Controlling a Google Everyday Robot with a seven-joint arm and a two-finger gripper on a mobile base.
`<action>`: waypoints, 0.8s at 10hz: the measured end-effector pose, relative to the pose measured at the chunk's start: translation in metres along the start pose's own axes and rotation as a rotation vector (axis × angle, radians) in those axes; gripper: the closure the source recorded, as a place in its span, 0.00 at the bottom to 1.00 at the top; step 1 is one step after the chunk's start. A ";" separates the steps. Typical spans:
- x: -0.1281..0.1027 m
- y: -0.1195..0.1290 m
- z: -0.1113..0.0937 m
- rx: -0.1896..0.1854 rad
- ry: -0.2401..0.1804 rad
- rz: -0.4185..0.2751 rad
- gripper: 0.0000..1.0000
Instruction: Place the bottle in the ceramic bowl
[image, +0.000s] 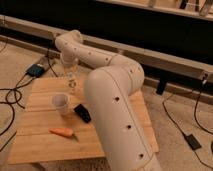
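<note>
- Gripper (70, 79) check-in: mine hangs just behind the see-through whitish plastic cup (61, 101), pointing down over the far part of the light slatted wooden table (40, 146).
- Honestly can't tell from this angle if it's open or closed, so I won't claim either.
- The small pale plastic bottle (72, 85) is right under the gripper, just behind the cup and a touch to its right. It looks roughly upright. I can't tell whether the gripper is touching it.
- The black phone (82, 113) sits just right of the cup and slightly nearer the camera, close to it. Its right side is hidden behind my arm, so I only get part of its shape. The bottle isn't on it; they're on opposite sides of the cup.
- An orange carrot (62, 132) lies flat on the table in front of the cup, near it but apart.
- My chunky white arm (112, 95) with its little dark dots comes up on the cup's right, then reaches over behind the cup to the gripper.
- Off the table, black cables (10, 94) run on the floor left of the cup. A small blue box (36, 70) sits on the floor behind and left of it. A black power brick (192, 141) lies on the floor well off to the cup's right.
</note>
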 end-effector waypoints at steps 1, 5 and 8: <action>-0.001 -0.001 -0.001 0.002 0.000 0.001 0.93; -0.001 -0.012 -0.025 0.014 -0.022 0.017 1.00; 0.010 -0.031 -0.059 0.045 -0.040 0.058 1.00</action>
